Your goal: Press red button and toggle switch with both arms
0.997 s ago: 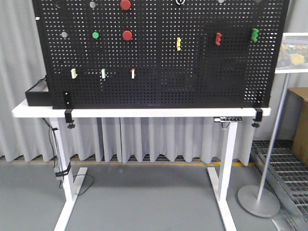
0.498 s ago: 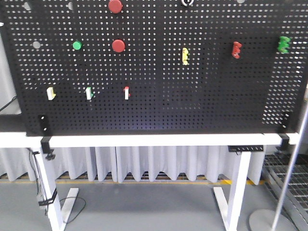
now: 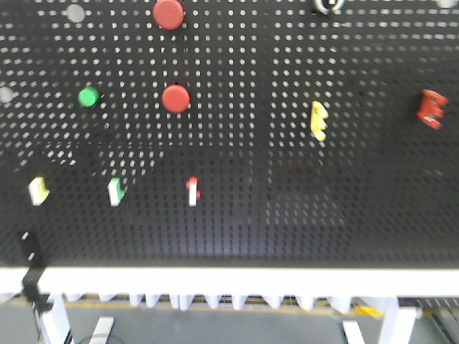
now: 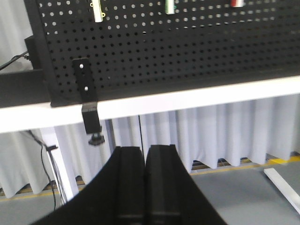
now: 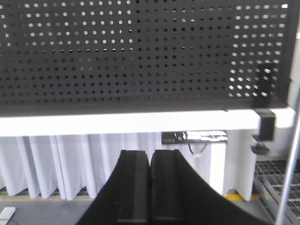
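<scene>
Since pressing calls for a blunt tip rather than a grip, the left pincer [image 4: 145, 157] and the right pincer [image 5: 150, 159] were both closed, fingers pressed together on nothing. Each pointed low, at the edge of the white surface [image 4: 187, 98], well below the controls. On the black pegboard [image 3: 287, 215] a red button [image 3: 176, 98] sat left of centre beneath a second red button [image 3: 169, 13]. What looked, through blur, like a red-tipped toggle switch [image 3: 192, 190] stood lower, slightly to the right.

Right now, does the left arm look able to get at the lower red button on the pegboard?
Probably yes, after rising. Nothing stands between the shut left claw and the pegboard, but its wrist view reaches only the switch row; the lower red button sits higher up the board.
</scene>
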Controlling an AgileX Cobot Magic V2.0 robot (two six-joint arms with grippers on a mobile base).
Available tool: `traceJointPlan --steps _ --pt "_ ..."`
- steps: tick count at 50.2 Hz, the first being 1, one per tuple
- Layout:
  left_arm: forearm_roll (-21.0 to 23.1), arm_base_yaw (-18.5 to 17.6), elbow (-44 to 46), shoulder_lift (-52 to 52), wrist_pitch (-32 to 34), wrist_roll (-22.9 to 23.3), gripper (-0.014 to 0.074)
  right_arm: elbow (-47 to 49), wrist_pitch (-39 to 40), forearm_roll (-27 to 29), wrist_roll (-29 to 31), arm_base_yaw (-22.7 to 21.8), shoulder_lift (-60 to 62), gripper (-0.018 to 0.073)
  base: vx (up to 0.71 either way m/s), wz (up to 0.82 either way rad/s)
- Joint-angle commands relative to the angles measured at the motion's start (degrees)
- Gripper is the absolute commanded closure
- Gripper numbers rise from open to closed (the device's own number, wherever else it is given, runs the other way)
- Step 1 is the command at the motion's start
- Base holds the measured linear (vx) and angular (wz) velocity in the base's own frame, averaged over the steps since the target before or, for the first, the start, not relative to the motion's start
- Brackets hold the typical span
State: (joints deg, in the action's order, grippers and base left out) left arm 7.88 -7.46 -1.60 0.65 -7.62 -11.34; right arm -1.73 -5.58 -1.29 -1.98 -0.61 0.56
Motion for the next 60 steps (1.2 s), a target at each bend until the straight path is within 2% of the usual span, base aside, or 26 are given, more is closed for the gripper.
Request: traceJointPlan --steps 1,24,60 --pt "0.3 -0.1 -2.0 0.9 4.4 0.5 0.0595 -0.7 4.5 -0.6 0.2 -0.2 0.9 0.0562 0.41 0.03" --pt "0.3 -0.1 -2.0 0.9 4.4 0.5 0.0595 -0.7 4.5 -0.6 0.2 -0.2 0.9 0.0562 0.24 -0.01" --pt "0.3 -0.1 -2.0 0.9 4.4 0.5 0.0595 -0.7 4.5 -0.6 0.2 -0.2 0.9 0.0562 0.02 0.00"
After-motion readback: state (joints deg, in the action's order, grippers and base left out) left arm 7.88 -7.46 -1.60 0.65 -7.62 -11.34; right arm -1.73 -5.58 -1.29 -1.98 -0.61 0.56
